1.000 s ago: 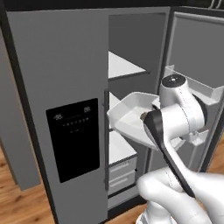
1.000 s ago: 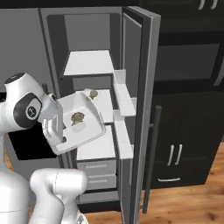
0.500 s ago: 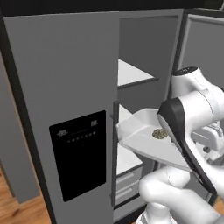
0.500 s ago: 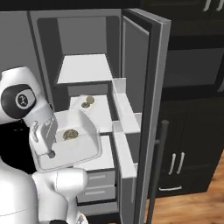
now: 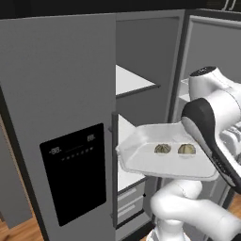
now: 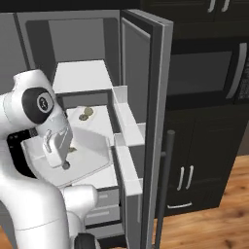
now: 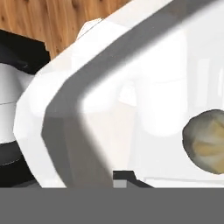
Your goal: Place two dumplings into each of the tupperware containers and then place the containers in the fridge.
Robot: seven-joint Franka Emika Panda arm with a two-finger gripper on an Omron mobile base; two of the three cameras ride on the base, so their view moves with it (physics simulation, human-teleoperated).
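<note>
Gripper at left-centre of the right base view clamps the rim of a tupperware container holding two dumplings, before the open fridge.

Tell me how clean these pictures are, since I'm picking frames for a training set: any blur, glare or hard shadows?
Left base view: sharp, flat even light, no glare; the two dumplings read clearly in the container. Right base view: crisp, but the fridge interior is dim. Hand view: very close, the container's rim soft-edged, one dumpling cut off at the edge.
</note>
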